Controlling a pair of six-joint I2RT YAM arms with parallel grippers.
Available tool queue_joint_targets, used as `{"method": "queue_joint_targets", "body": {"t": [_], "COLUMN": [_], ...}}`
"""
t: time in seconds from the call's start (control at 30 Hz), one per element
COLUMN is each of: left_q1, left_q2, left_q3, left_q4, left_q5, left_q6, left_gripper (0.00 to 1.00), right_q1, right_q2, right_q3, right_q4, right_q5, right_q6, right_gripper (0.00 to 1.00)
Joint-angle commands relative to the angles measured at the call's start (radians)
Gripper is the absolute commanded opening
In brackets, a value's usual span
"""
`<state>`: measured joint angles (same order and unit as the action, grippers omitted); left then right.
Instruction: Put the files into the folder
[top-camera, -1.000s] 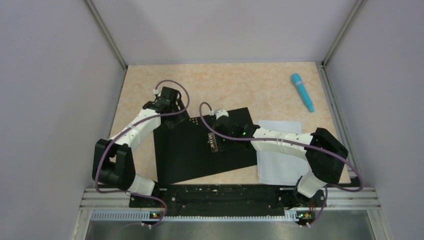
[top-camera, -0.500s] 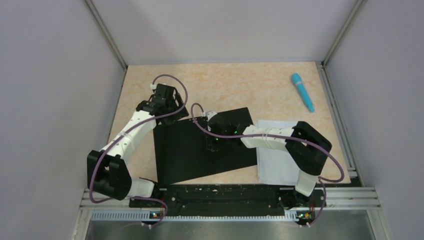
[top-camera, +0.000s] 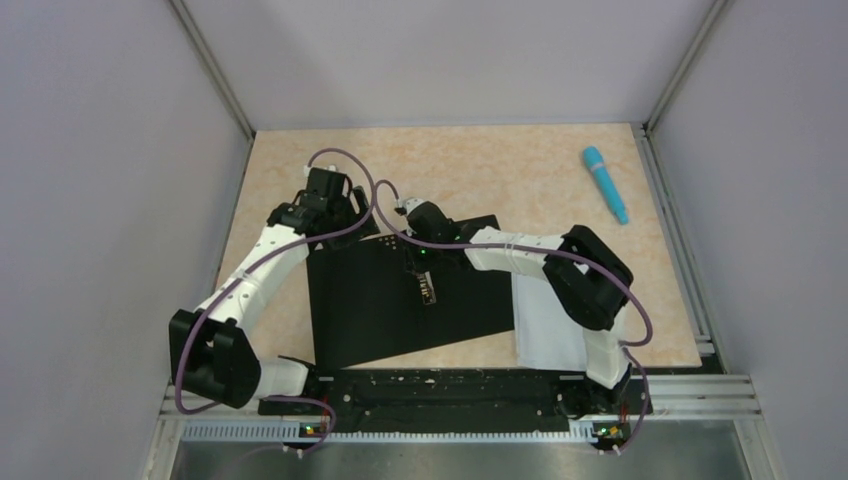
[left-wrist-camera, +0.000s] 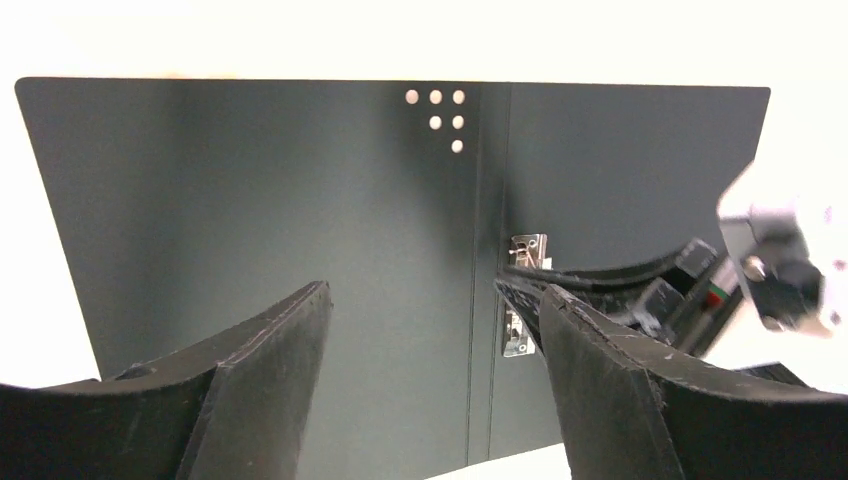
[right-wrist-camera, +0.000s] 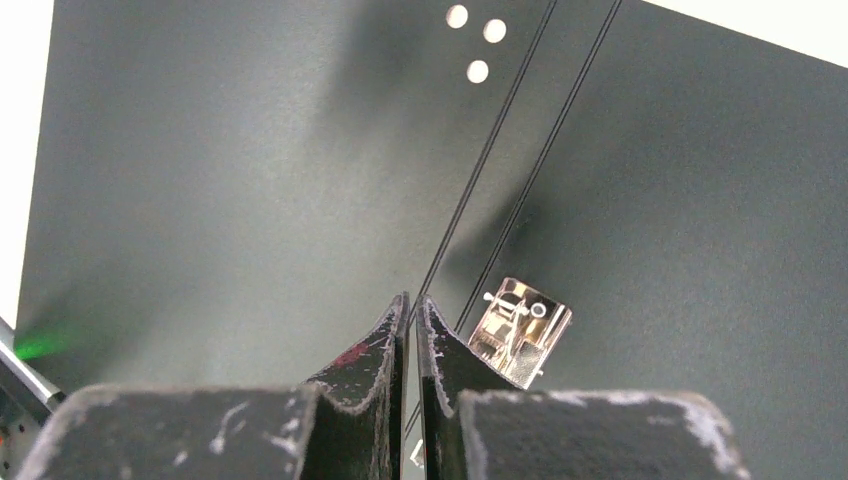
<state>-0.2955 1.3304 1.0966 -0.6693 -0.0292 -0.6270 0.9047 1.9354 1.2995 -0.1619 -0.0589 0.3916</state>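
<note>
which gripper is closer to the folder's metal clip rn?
Right: the right gripper, shut, sits beside the metal clip at the spine; left gripper, open, hovers over the folder.

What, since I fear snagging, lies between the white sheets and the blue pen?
In the top view, bare table, though the right arm overhangs the files nearest the blue pen.

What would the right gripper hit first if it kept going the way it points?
Most likely the folder, on its black inside. The right gripper, fingers closed, aims at the spine crease just beside the metal clip. How close it hangs above the surface is hard to judge.
</note>
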Motion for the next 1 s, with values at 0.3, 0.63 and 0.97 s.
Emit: {"method": "queue_joint_targets", "body": {"t": [0.3, 0.63, 0.97], "left_q1": [-0.012, -0.062, -0.264], "left_q2": [-0.074, -0.098, 0.003], "left_q3": [-0.032, -0.079, -0.047], "left_q4": [0.068, 0.076, 0.11], "left_q5": [0.131, 0.082, -0.124], "left_q6": [0.025, -0.001, -0.122], "left_gripper": [0.82, 0.83, 0.79], "right_q1": [-0.044, -0.048, -0.158], "right_q2": [0.155, 0.114, -0.1], "right_q3": [0.184, 0.281, 0.154], "right_q4": [-0.022, -0.069, -0.117], "right_q5": [-0.043, -0.051, 0.051], "right_q6": [-0.047, -0.042, 0.088], "right_gripper": [0.06, 0.22, 0.45]}}
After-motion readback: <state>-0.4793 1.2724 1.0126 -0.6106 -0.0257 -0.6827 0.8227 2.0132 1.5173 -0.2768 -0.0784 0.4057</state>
